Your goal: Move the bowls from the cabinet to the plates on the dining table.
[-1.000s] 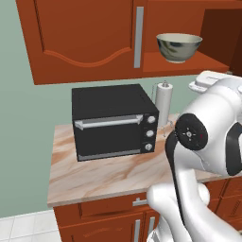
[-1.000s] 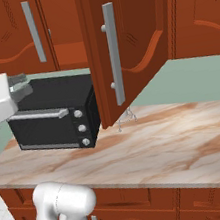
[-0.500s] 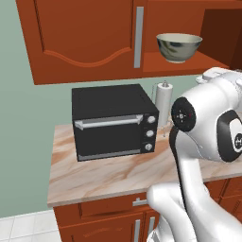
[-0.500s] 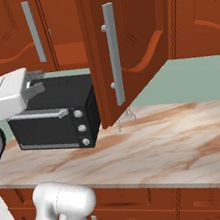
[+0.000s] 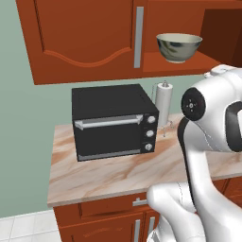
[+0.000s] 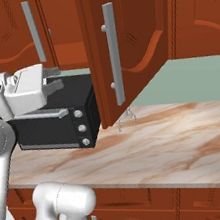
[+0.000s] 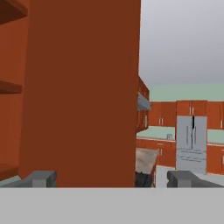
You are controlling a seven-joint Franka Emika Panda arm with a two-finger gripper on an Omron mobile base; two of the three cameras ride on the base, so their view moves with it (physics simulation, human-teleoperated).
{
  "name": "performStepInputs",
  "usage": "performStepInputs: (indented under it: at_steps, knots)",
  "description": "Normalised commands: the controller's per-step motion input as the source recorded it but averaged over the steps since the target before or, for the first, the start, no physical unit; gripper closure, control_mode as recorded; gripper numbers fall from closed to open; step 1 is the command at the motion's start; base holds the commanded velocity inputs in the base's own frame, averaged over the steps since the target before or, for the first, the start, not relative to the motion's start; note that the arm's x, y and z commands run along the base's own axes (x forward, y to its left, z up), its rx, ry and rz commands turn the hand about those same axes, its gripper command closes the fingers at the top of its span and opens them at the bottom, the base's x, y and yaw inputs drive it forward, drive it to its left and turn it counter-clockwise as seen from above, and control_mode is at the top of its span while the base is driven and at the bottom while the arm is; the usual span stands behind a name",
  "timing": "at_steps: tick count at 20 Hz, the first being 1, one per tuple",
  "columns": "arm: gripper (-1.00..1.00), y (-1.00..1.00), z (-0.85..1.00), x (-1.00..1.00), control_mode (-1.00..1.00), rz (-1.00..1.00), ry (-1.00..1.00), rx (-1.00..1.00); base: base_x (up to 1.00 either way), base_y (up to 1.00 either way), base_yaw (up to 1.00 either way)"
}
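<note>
**Gripper Raised Beside Open Cabinet, Bowl on Shelf**

While the white arm stands raised at cabinet height, its two-finger gripper [image 7: 111, 178] is spread wide and holds nothing; the two dark fingertips [image 7: 41, 178] sit far apart at the bottom of the hand view with only air between them.

Task object: a patterned grey-green bowl with a cream interior [image 5: 178, 47] rests upright on the lower shelf of the reddish-brown wooden wall cabinet [image 5: 85, 40]. The bowl sits just right of the closed door's long grey bar handle [image 5: 138, 37], near the shelf's front edge.

Relation to gripper: in the right base view the gripper [image 6: 57, 84] points toward the cabinet opening, left of the swung-open arched-panel cabinet door [image 6: 124, 44]. In the hand view the cabinet's flat side panel and shelf edges fill the left, close ahead. The bowl and gripper are apart, with no contact.

Below the cabinet, a black countertop oven [image 5: 113, 122] stands on the beige-pink marble bench [image 5: 108, 174]. A white paper-towel roll on a wire holder [image 5: 166, 105] stands just right of the oven.
</note>
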Motion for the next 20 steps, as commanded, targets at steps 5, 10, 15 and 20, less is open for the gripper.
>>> performStepInputs:
  at_steps: [5,10,15,20]
  knots:
    - [-1.00,-0.09,-0.01,0.20,-1.00,0.00,0.00,0.01,0.00,0.00,0.00]
    - [-1.00,-0.04,-0.04,0.34,-1.00,0.00,0.00,0.01,0.00,0.00,0.00]
    - [-1.00,-0.22,-0.04,0.22,-1.00,0.00,0.01,0.03,0.00,0.00,0.00]
    - [-1.00,-0.20,-0.03,0.16,-1.00,0.00,0.00,0.03,0.00,0.00,0.00]
